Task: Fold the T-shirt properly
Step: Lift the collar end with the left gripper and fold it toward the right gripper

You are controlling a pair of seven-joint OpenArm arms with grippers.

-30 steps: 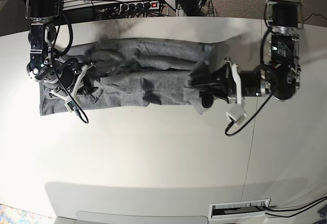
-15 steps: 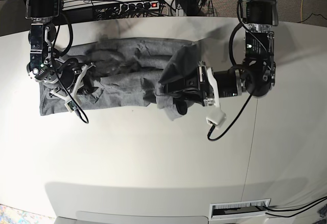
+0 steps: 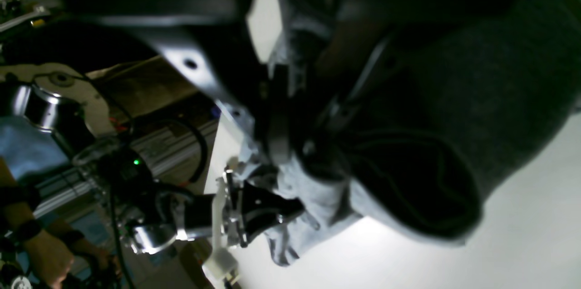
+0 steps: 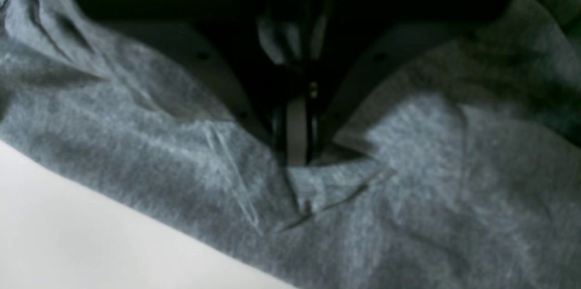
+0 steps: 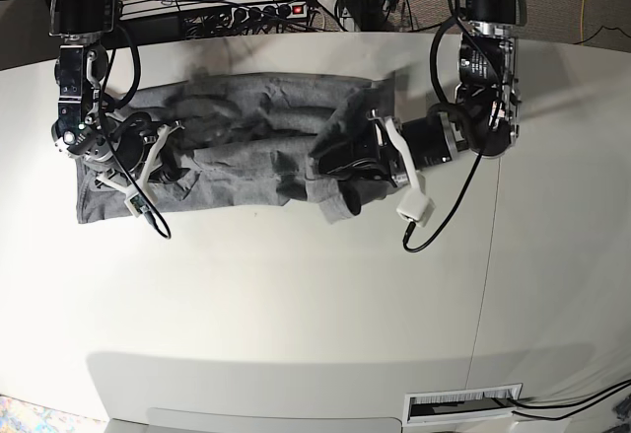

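Left arm raised, right arm low | left gripper [image 5: 330, 164] pinching T-shirt [image 5: 246, 142] | right gripper [image 5: 170, 162] clamped on hem

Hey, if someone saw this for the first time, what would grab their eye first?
Probably the grey T-shirt, a rumpled band stretched across the far half of the white table. Next, the left end effector, gripping a bunched fold of it near the middle. The right end effector is shut on the cloth at the shirt's other end.
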